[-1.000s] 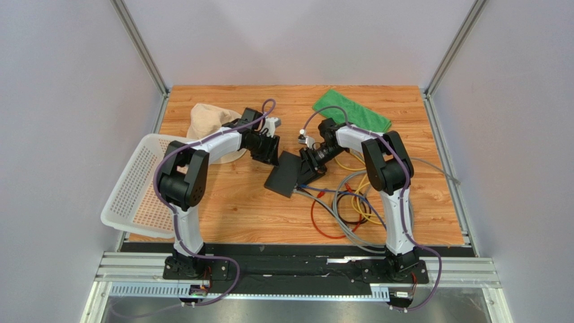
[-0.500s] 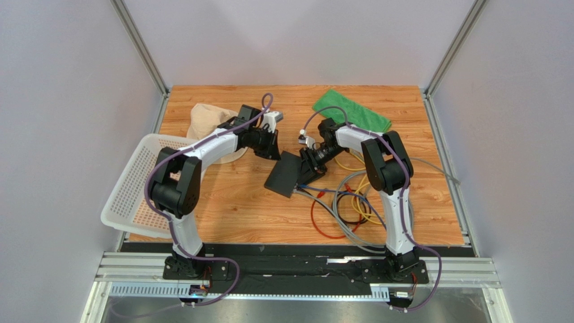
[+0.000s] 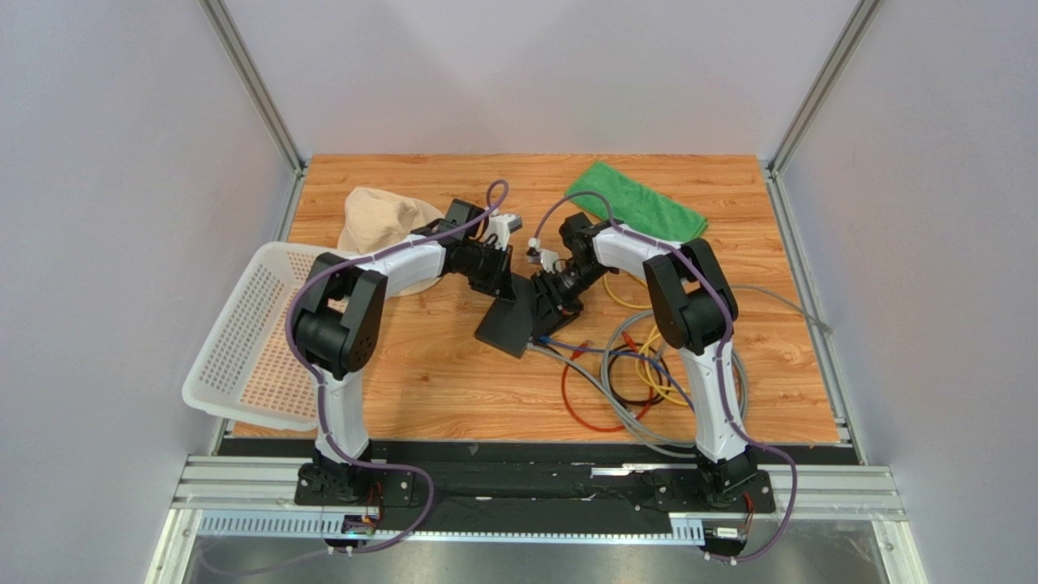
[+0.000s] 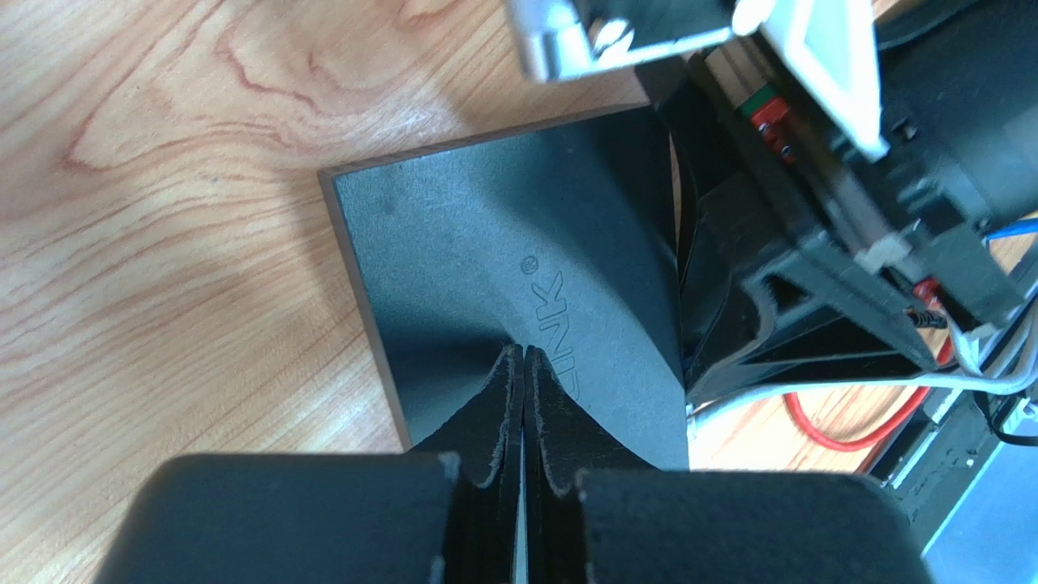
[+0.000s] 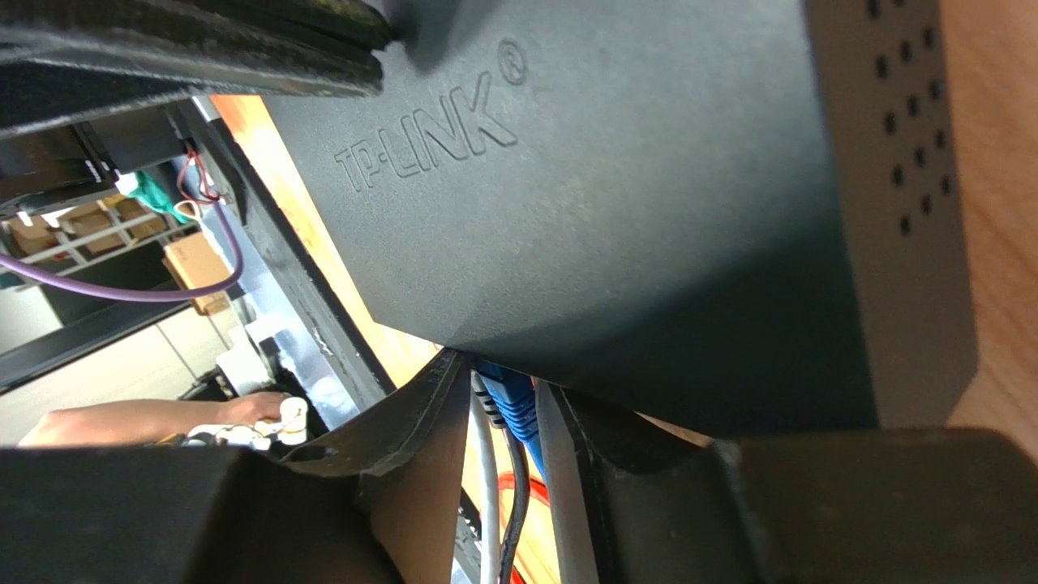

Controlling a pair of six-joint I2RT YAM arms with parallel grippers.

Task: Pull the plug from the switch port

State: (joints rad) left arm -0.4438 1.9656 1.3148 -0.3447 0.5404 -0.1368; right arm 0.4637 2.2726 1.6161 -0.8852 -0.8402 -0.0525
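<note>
Pointing down at the flat matte-black rectangular switch point(image 4: 512, 268), the left gripper point(image 4: 524, 355) has its fingers clenched together on nothing. At the switch's socket edge, the right gripper point(image 5: 512, 383) straddles a blue plug point(image 5: 512, 420); whether it pinches it I cannot tell. The switch lies on a wooden table point(image 3: 402, 365), with tangled coloured cables point(image 3: 621, 377) beside it.

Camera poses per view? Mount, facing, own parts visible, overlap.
Top external: above and behind the bases, facing down at the table; both arms, meeting at the switch.
Left wrist: looks down past the left gripper onto the switch's top.
Right wrist: looks past the right gripper at the switch's edge and blue plug.
Shared: both wrist views show the switch's logo.
</note>
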